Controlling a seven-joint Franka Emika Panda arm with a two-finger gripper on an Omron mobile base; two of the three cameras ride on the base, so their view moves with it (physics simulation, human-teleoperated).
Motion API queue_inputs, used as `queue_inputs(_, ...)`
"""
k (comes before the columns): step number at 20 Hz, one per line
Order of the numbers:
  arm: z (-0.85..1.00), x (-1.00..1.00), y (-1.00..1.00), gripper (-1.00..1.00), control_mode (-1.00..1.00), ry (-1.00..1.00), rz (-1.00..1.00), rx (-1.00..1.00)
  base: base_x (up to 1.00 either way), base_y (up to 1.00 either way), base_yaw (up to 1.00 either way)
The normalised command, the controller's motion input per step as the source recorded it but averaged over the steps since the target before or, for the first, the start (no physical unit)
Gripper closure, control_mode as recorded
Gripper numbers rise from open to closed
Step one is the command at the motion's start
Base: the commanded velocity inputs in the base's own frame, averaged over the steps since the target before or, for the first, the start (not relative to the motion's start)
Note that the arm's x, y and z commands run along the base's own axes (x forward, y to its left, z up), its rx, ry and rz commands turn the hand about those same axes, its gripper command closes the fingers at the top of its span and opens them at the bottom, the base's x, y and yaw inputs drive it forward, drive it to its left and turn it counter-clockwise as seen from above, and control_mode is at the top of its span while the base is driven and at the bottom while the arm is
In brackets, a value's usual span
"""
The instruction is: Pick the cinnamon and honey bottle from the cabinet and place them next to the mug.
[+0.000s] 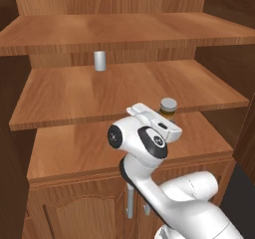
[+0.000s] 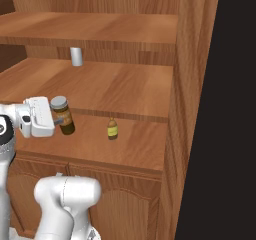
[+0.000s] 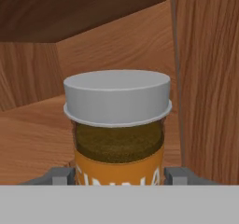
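The cinnamon (image 3: 119, 125), a brown jar with an orange label band and a flat grey lid, stands upright between my fingertips (image 3: 60, 175), which press on both of its sides. My gripper (image 2: 62, 120) reaches in over the lowest open shelf of the wooden cabinet (image 1: 99, 96) and is shut on the cinnamon (image 2: 65, 118). The jar's grey lid (image 1: 168, 104) peeks out just behind my hand. To the right of the jar, the slim amber honey bottle (image 2: 112, 129) stands upright on the same shelf, apart from it. The mug is out of view.
A plain grey cylinder (image 1: 100, 60) stands at the back of the middle shelf (image 2: 76, 56). The cabinet's side wall (image 2: 192, 84) rises close to the right of the honey bottle. Lower doors with silver bar handles (image 1: 130, 203) sit below the shelves.
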Motion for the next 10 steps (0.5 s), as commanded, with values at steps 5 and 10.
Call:
queue_inputs(5,0.0,0.0,0.0,1.0,-1.0,0.0,0.0,0.0,0.0,0.0,0.0)
queue_inputs(10,0.0,0.0,0.0,1.0,-1.0,0.0,0.0,0.0,0.0,0.0,0.0)
